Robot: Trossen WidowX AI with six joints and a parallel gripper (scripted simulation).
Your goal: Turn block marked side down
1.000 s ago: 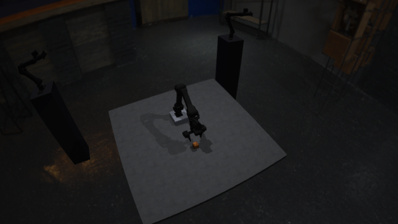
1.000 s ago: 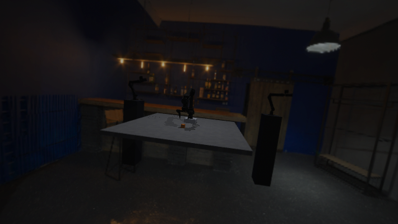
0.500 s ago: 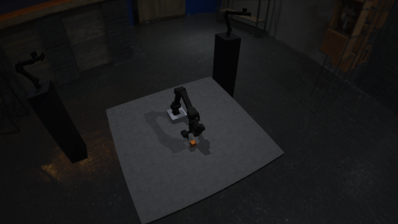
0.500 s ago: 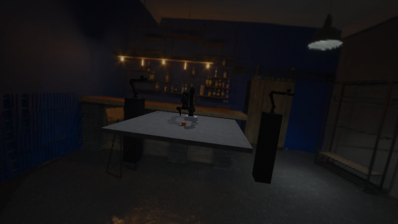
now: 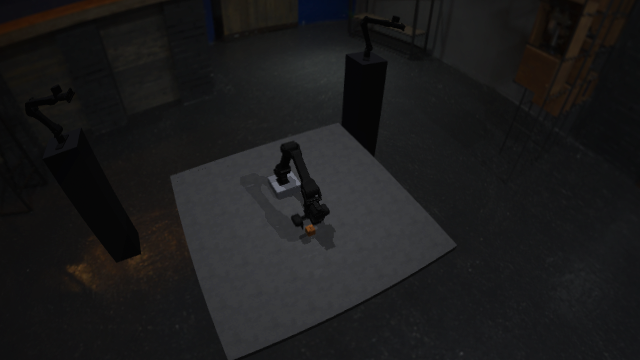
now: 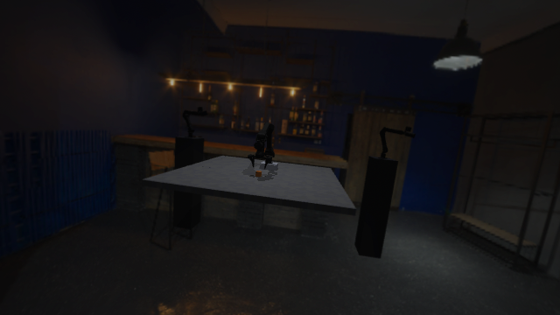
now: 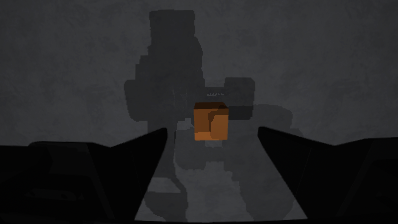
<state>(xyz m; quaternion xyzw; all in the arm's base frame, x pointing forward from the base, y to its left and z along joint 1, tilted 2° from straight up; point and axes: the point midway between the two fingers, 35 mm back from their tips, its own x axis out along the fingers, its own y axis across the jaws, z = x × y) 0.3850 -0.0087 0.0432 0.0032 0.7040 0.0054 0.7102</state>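
Observation:
The small orange block (image 5: pixel 310 230) (image 6: pixel 258 173) (image 7: pixel 220 126) rests flat on the grey table (image 5: pixel 260 300) (image 6: pixel 306 190) (image 7: pixel 325 50). Shadows fall across it, and I cannot tell which side is marked. My gripper (image 5: pixel 311 225) (image 6: pixel 259 167) (image 7: pixel 212 131) is open and empty, pointing down above the table. In the wrist view the block shows in the gap between the fingertips, with space on both sides and a little more on the right. The fingers do not appear to touch it. The block's underside is hidden.
The arm's white base plate (image 5: pixel 286 186) (image 6: pixel 272 164) sits behind the block, towards the back of the table. Two black pedestals, one on the left (image 5: pixel 95 200) and one on the right (image 5: pixel 364 100) in the top view, stand off the table and carry other small arms.

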